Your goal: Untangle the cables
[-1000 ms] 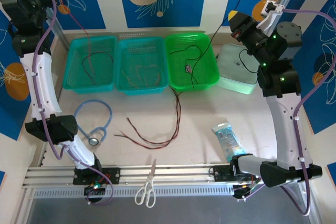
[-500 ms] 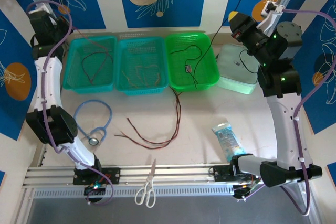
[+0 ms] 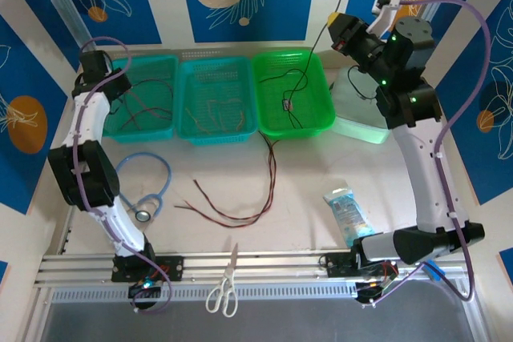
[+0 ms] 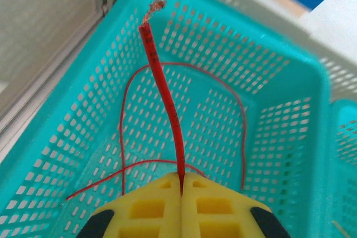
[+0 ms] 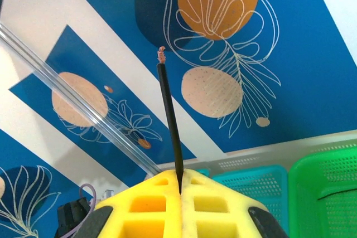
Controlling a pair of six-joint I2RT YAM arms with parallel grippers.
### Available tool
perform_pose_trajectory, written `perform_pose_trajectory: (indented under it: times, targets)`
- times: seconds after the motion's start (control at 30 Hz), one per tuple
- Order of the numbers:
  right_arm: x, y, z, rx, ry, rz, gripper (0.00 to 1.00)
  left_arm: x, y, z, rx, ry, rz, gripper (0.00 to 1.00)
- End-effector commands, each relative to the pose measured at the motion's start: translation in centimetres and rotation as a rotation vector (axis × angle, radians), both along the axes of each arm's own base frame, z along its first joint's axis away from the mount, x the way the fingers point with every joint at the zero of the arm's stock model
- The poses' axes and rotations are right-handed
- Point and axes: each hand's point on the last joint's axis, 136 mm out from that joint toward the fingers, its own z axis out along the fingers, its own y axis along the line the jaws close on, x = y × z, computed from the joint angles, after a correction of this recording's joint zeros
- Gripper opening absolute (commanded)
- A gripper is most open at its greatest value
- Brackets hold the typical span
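Left end effector (image 4: 181,179) pinches red cable (image 4: 165,104), frayed tip; right end effector (image 5: 179,179) pinches black cable (image 5: 169,121).

Left arm (image 3: 86,118): runs up the left edge of the top view, folded at the elbow, wrist in the upper left. Left gripper (image 4: 182,178): jaws pressed together, pinching a red cable (image 4: 164,98). Right arm (image 3: 425,158): stands tall at right, wrist in the upper right. Right gripper (image 5: 179,175): jaws pressed together on a black cable (image 5: 170,121).
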Motion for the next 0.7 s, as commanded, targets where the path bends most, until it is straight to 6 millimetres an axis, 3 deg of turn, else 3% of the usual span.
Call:
perform_pose_trajectory:
  times: [0.0,0.17,0.37,0.4,0.47,0.5,0.57,0.67]
  targets:
    - [0.7,0.2,1.7,-0.036,-0.063,-0.024,0.00,0.0,-0.4,-3.0,0.012,0.116,-0.047,0.00]
    - [2.1,0.9,2.7,-0.051,-0.093,-0.022,0.00,0.7,-1.2,-6.5,-0.060,0.217,-0.079,0.00]
    - [3.3,1.2,3.7,-0.071,-0.121,-0.035,0.00,1.3,-2.3,-9.0,-0.139,0.298,-0.119,0.00]
    - [3.6,1.2,3.6,-0.078,-0.119,-0.041,0.00,1.4,-2.4,-9.2,-0.146,0.309,-0.124,0.08]
    - [4.6,1.0,2.8,-0.100,-0.098,-0.065,0.00,1.6,-2.4,-9.2,-0.149,0.320,-0.127,0.43]
    - [5.1,0.9,2.3,-0.106,-0.087,-0.078,0.00,1.6,-2.3,-8.9,-0.145,0.316,-0.124,0.54]
    - [6.0,0.8,0.7,-0.113,-0.055,-0.099,0.00,1.7,-2.1,-7.8,-0.125,0.290,-0.124,0.63]
    - [7.1,0.7,-1.5,-0.130,-0.013,-0.126,0.00,1.8,-1.7,-5.4,-0.088,0.244,-0.118,0.70]
